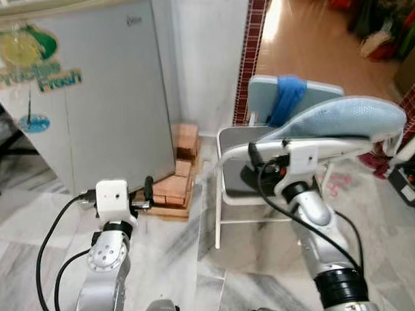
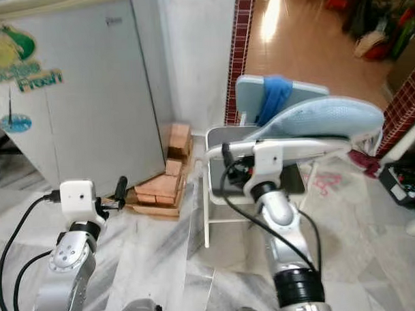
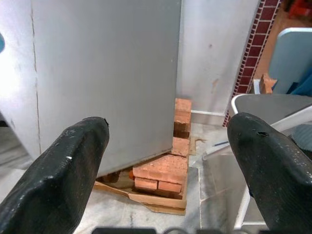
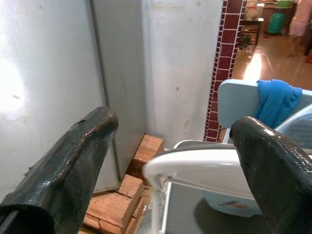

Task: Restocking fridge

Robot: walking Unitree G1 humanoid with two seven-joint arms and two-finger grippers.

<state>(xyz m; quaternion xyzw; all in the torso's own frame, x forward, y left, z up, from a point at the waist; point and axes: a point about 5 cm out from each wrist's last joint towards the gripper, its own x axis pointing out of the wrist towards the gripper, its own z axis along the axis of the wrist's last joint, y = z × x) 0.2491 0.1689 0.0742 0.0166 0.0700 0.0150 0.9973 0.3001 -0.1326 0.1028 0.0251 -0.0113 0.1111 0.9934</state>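
"Where was the fridge (image 1: 89,91)?"
"Shut, at eleven o'clock. Left gripper (image 3: 165,161) and right gripper (image 4: 170,161) hovered with fingers apart, holding nothing."
"Next?"
"Likely approaching and opening its door."

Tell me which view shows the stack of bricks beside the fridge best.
The left wrist view: the bricks sit centred between the open left gripper fingers, on a board beside the fridge. Both eye views show them smaller; the right wrist view crops them at its edge.
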